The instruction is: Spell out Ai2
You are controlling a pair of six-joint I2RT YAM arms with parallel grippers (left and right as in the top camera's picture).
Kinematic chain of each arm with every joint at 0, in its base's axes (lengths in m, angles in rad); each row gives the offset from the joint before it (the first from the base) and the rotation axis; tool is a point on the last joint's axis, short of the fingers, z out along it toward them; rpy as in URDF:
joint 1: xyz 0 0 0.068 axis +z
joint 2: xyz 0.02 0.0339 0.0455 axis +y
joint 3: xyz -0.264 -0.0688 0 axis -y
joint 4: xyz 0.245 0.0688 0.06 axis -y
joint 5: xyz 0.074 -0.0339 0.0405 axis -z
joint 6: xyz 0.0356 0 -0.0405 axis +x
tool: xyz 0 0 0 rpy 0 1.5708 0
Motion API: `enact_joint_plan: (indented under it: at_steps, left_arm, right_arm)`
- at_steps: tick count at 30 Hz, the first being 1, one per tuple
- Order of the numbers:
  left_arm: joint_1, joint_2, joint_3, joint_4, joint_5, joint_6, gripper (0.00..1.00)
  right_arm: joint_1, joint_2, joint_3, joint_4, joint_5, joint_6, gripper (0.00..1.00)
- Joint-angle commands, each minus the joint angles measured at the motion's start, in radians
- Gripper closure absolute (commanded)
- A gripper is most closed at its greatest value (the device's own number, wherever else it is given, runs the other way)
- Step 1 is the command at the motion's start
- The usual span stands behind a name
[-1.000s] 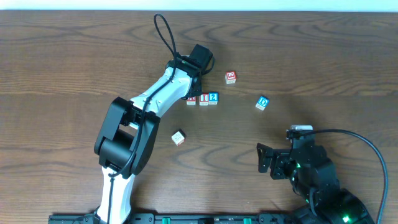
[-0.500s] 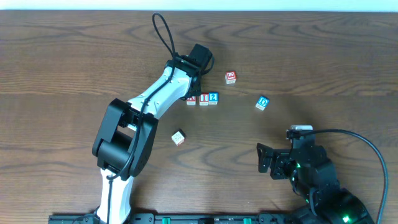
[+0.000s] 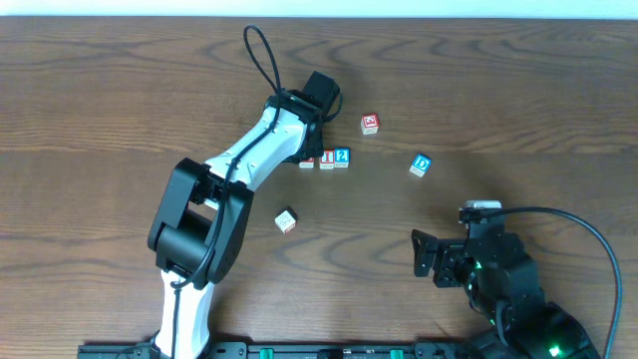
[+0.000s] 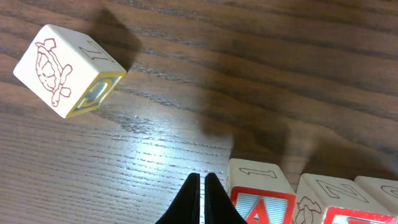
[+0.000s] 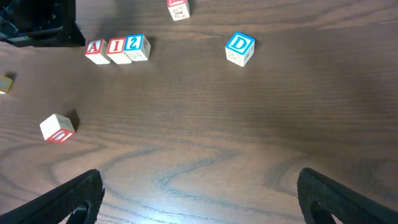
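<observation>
Three small wooden cubes stand side by side in a row: red A, red I, blue 2. From overhead the I and 2 show fully, while the A is half hidden under the left wrist. My left gripper is shut and empty. Its tips hover just left of the A cube, and the I cube comes after that. My right gripper is open and empty, held high at the table's near right.
A blue D cube lies right of the row. A red-faced cube sits behind it. Another cube lies in front, toward the left arm. A tilted cube with a turtle drawing shows in the left wrist view.
The left arm has edged slightly toward the near edge over the A cube. The cubes and the right arm are where they were.
</observation>
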Motion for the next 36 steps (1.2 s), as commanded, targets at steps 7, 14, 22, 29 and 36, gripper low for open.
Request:
enact_joint_plan:
  at_steps: [7, 14, 22, 29, 36]
  left_arm:
    - [0.008, -0.026, 0.03, -0.024, 0.004, -0.008, 0.94]
    - [0.008, -0.026, 0.03, -0.024, 0.019, -0.008, 0.94]
    - [0.008, -0.026, 0.03, -0.02, 0.032, -0.008, 0.94]
    - [0.008, -0.026, 0.03, -0.017, 0.043, -0.008, 0.94]
    - [0.008, -0.026, 0.03, -0.012, 0.05, -0.008, 0.94]
  right_arm:
    - [-0.005, -0.002, 0.0, -0.001, 0.0, 0.008, 0.01]
    - [-0.005, -0.002, 0.0, 0.0, 0.0, 0.008, 0.01]
    - [-0.005, -0.002, 0.0, -0.001, 0.0, 0.008, 0.01]
    - [-0.005, -0.002, 0.0, -0.001, 0.0, 0.008, 0.01]
    - [-0.005, -0.002, 0.0, -0.001, 0.0, 0.008, 0.01]
